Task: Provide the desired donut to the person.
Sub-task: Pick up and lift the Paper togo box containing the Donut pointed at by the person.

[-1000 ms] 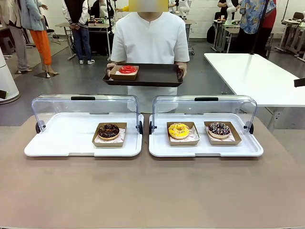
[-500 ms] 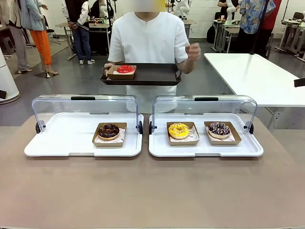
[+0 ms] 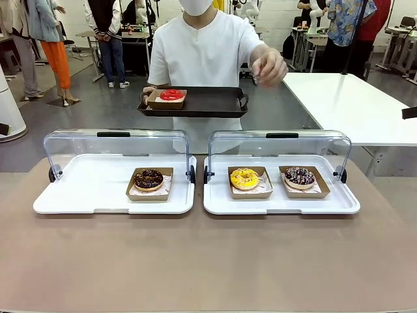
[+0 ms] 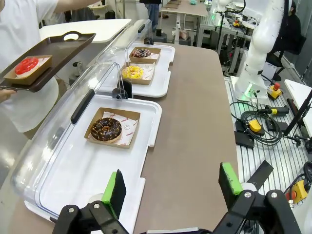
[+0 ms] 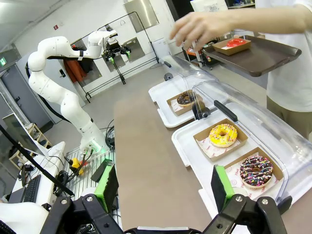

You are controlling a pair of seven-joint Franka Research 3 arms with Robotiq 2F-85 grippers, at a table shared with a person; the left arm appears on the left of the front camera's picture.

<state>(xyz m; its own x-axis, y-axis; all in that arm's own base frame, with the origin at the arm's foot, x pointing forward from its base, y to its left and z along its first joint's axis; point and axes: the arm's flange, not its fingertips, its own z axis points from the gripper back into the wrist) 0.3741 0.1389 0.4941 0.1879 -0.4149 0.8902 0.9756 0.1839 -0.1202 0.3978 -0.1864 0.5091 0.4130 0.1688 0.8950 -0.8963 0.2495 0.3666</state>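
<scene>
Front view: the person (image 3: 205, 52) holds a hand (image 3: 268, 67) out beyond the right tray (image 3: 280, 210), where the yellow donut (image 3: 244, 178) and sprinkled donut (image 3: 300, 176) sit side by side; misreading it could mean the wrong pick. Left claw (image 4: 173, 187) and right claw (image 5: 164, 187) hang spread, empty.

Bright, diffuse indoor light: soft shadows beside the white trays (image 3: 85, 189), pale glare on the clear lids (image 3: 117, 149), motion blur on the person's raised hand (image 3: 269, 65), wide-angle bowing in both wrist views.
</scene>
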